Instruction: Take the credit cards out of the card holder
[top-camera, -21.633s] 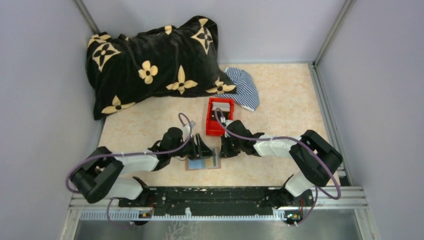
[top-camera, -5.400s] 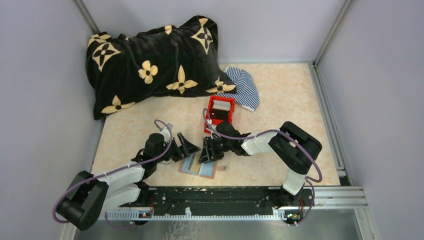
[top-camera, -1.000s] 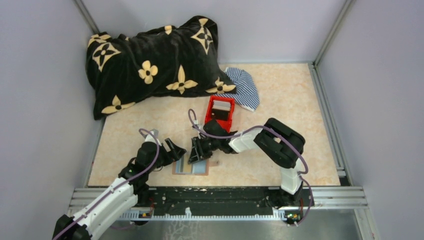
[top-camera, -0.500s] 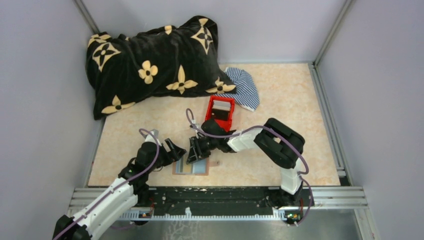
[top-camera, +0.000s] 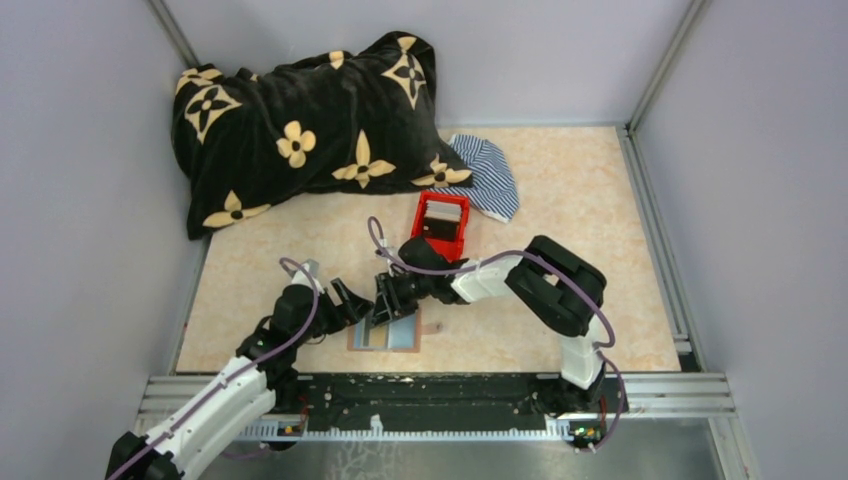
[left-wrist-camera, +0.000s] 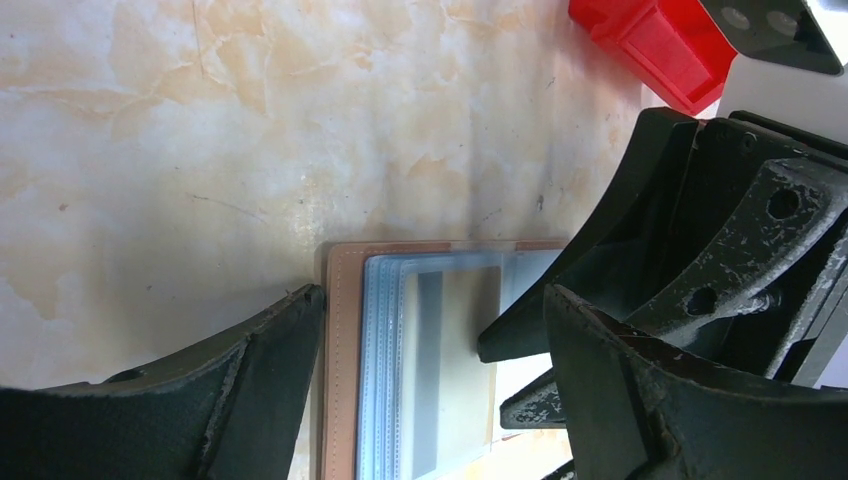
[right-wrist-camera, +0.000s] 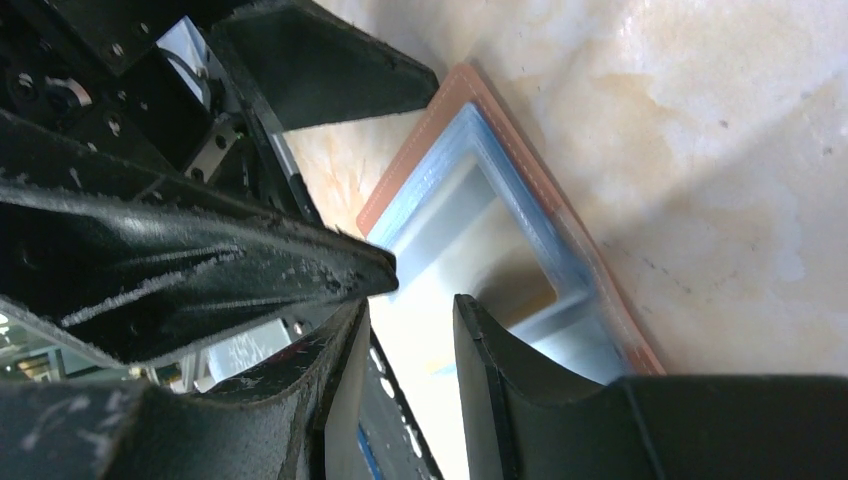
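Black flowered pillow (top-camera: 300, 110) fills the upper left of the top view, well apart from the work. No issue there.

My left tool (left-wrist-camera: 435, 298) sits left of centre with its jaws wide and nothing in it. In its wrist view the two fingers straddle the card holder (left-wrist-camera: 342, 380), one fingertip just beside the leather edge. I read that as bracing, to stop the holder sliding when the other arm pulls.

The card holder lies open and flat on the desk (top-camera: 560, 200), bottom centre of the top view, with its clear sleeves (left-wrist-camera: 383, 400) facing up. The credit cards (left-wrist-camera: 455, 360) look to be inside those sleeves. I see none out on the desk.

My right tool (right-wrist-camera: 425, 288) comes in low from the right, fingers set narrow over the sleeve stack. I cannot tell whether they pinch a card or sleeve or only hover. My judgement is that the step in hand is getting hold of a card edge to draw it out.

The two tools are almost touching over the holder, so it is very tight. Bare desk opens to the right of the holder for a pull-out. The front rail (top-camera: 430, 385) is near, just below the holder, with little room that way. The red box (top-camera: 440, 225) sits upper centre beside my right arm, with the striped cloth (top-camera: 487, 178) beyond it. Both look clear of a pull.
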